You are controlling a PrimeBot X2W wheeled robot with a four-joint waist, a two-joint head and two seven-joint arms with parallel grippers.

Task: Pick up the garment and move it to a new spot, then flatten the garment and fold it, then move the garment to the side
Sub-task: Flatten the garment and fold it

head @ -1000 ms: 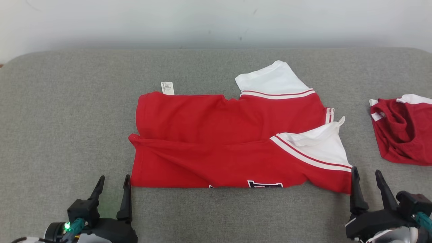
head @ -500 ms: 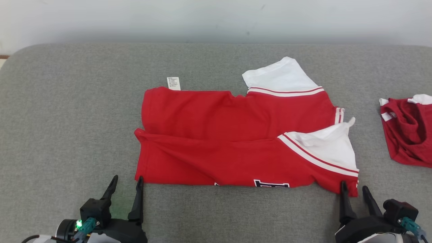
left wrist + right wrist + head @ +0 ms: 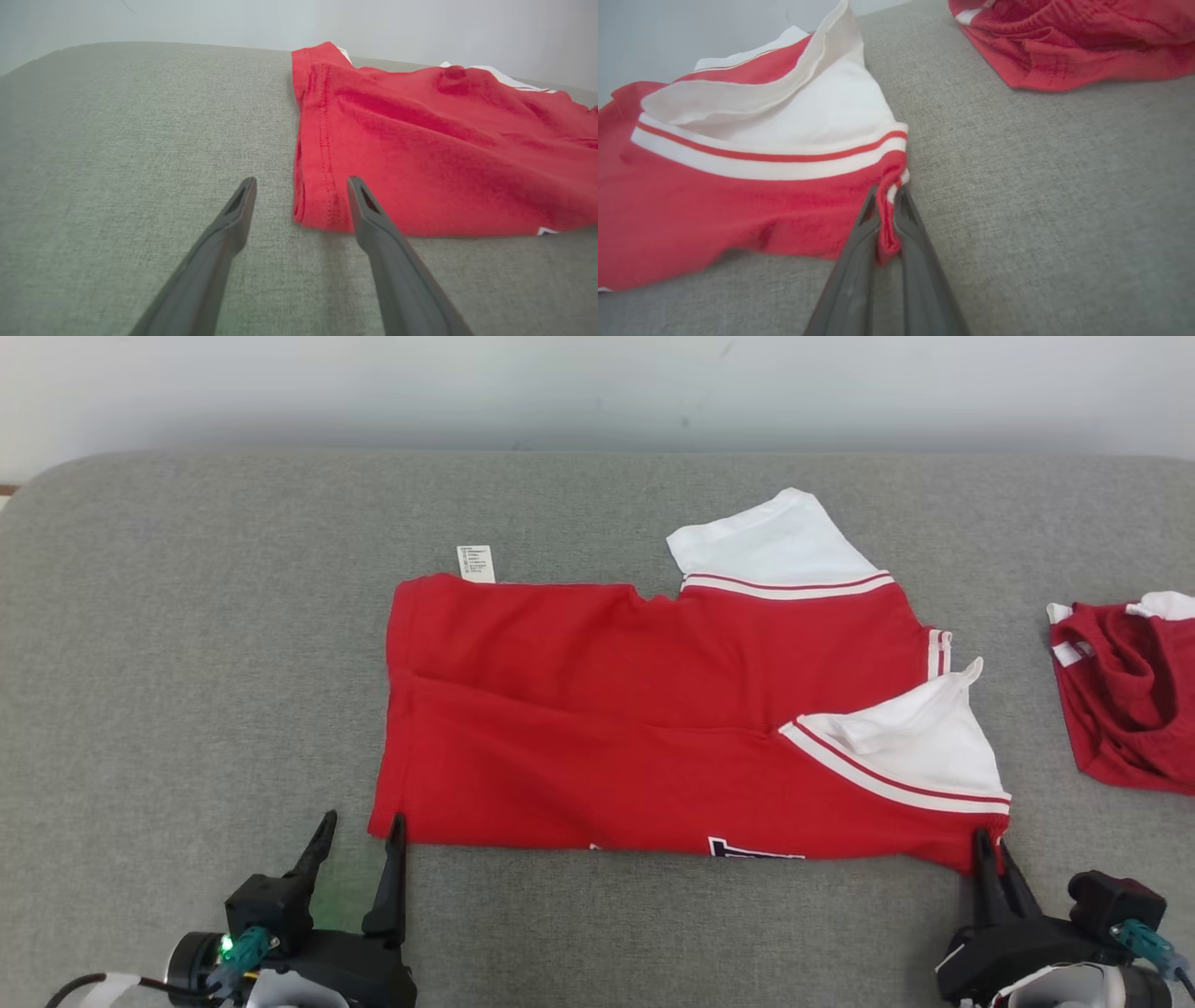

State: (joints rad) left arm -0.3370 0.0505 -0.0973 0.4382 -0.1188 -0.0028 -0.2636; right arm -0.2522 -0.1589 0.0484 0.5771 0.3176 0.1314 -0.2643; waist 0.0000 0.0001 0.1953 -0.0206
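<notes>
Two grippers of mine are sitting at the near edge of the folded red T-shirt w/ white sleeves (image 3: 607, 709). It's lying fairly flat mid-way across the grey woven fabric surface (image 3: 187, 663), its long side running 9-to-3 in the head view.

My right gripper (image 3: 990, 845), approx 5 o'clock, is pinching together on the shirt's near R corner. In the right wrist view both fingers are squeezing a bunched bit of red hem w/ a white edge between them.

My left gripper (image 3: 364, 819), approx 7 o'clock, is standing w/ fingers spread apart, holding nothing. In the left wrist view its R finger (image 3: 402, 280) is overlapping the stitched near L corner of the shirt and the other is lying over bare surface. Can't tell whether either is touching.

One white sleeve (image 3: 775, 537) is sticking out on the far side at approx 1 o'clock. The other white sleeve (image 3: 915, 737) is lying folded over the red body at approx 4 o'clock. A small white care label (image 3: 475, 563) is poking out at 11 o'clock, and some dark lettering (image 3: 752, 847) is peeking from under the near edge at 6.

A second, crumpled red-and-white garment (image 3: 1120, 700) is lying at 3 o'clock, well apart from the shirt, w/ its R side running off-frame.
</notes>
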